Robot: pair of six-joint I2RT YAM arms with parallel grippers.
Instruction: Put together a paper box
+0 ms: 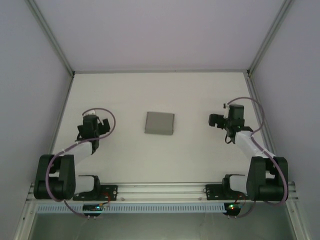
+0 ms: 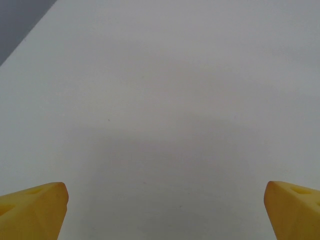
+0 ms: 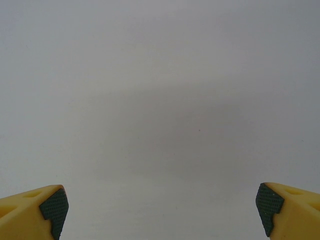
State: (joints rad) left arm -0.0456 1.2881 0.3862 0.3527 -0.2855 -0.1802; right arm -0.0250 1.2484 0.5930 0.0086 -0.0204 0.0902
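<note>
Paper box (image 1: 159, 123) lay as small grey rectangle near table (image 1: 200, 95) centre, between arms, well apart from both. Left gripper (image 2: 165, 192) spread wide, released, over bare white surface. Right gripper (image 3: 161, 200) likewise wide, holding nothing, over bare table.
</note>
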